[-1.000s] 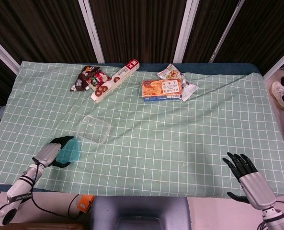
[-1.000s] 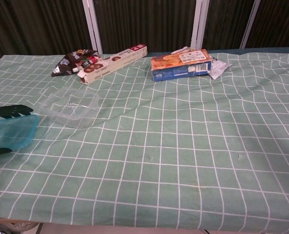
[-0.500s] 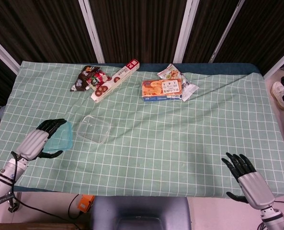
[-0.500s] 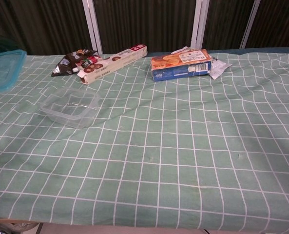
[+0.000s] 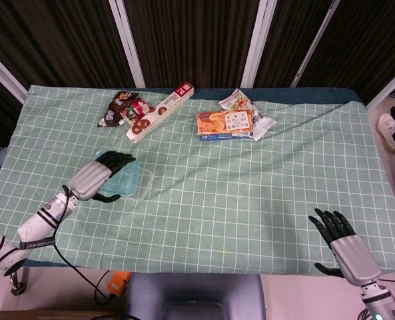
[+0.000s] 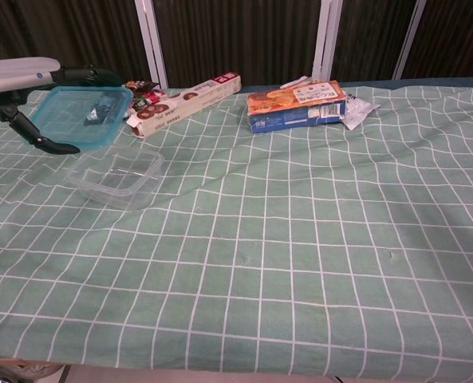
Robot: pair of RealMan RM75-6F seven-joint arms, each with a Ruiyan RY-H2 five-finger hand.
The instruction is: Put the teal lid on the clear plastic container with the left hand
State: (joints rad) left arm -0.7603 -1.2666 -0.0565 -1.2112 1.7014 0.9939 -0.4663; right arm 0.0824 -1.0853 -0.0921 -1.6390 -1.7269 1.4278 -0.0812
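We carry the teal lid (image 6: 83,116) in our left hand (image 5: 98,179), fingers laid over its top and thumb hooked under its near edge, so the lid is pinched flat and held in the air above the clear plastic container (image 6: 116,176), which sits open on the green checked tablecloth (image 5: 250,193); from the head view the lid covers most of the container, while the chest view shows it well above the rim and offset toward the far left. To do this step well, we judge we should bring the lid nearer and to the right until its corners line up with the container's, keep it level, lower it straight down, and press only once the edges meet, since the light container could slide or tip. Our right hand (image 5: 340,239) hangs at the near table edge, fingers spread, holding nothing. We count one lid, one container, and at the far side one long cookie box (image 5: 158,112), one dark snack bag (image 5: 120,107), one orange biscuit box (image 5: 225,124) and one small packet (image 5: 236,100) beside it
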